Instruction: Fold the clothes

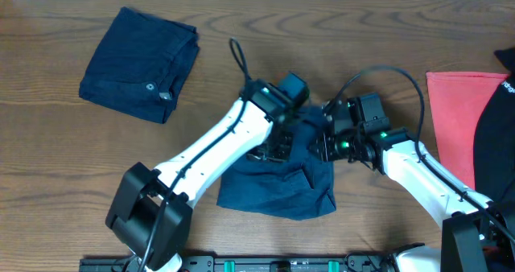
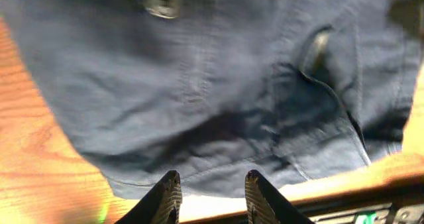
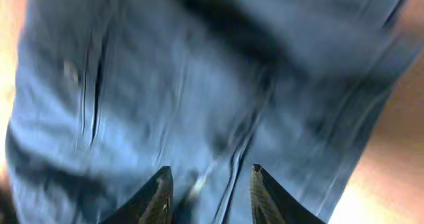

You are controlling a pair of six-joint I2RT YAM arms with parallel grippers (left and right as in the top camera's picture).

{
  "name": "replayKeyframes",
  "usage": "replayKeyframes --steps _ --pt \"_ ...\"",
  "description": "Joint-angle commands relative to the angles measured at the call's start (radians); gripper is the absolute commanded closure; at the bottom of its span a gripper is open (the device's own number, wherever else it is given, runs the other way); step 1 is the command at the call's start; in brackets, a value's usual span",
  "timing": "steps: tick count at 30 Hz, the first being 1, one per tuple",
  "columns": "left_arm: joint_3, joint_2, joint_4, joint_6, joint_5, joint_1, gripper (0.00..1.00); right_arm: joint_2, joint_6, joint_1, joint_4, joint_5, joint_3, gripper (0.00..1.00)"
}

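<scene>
Viewing from overhead: a folded pair (image 1: 141, 63) of dark denim lies at upper left; a rumpled pair (image 1: 278, 187) sits at lower centre on the table (image 1: 64, 159).
Overhead, arms: the left gripper (image 1: 278, 143) is over the rumpled pair's middle and the right gripper is apart from it at the pair's right edge.
Overhead, right edge: a red cloth (image 1: 455, 119) lies flat.
Left wrist: the jaws are partly apart with nothing between them; denim with its silver button (image 2: 163, 1) fills the frame above.
Right wrist: the fingers are apart over blurred denim; I cannot tell whether any cloth is pinched.
Progress: one pair looks finished; the central pair seems only partly folded and needs flattening and tidying.
</scene>
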Motion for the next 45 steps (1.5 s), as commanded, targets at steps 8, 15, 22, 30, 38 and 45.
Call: replayKeyframes --steps 8,15,22,30,38,45 --pt "-0.077 -0.002 -0.003 0.046 -0.029 -0.084 0.61 0.102 0.106 0.009 0.155 0.062 0.000 0.64" --pt "-0.124 -0.002 0.001 0.061 -0.037 -0.084 0.62 0.166 0.115 0.010 0.187 0.037 0.000 0.88" --pt "-0.125 -0.002 0.039 0.065 -0.023 -0.086 0.61 0.160 0.103 0.005 0.264 -0.041 0.001 0.99" --pt "-0.125 -0.002 0.041 0.080 -0.015 -0.103 0.62 0.029 0.061 -0.014 0.204 0.071 0.003 0.99" --pt "-0.125 -0.002 0.070 0.083 -0.017 -0.103 0.58 -0.072 0.032 -0.013 0.087 0.080 0.003 0.49" --pt "-0.125 -0.002 0.112 0.201 -0.006 -0.108 0.53 -0.069 0.137 -0.032 -0.102 0.251 0.003 0.44"
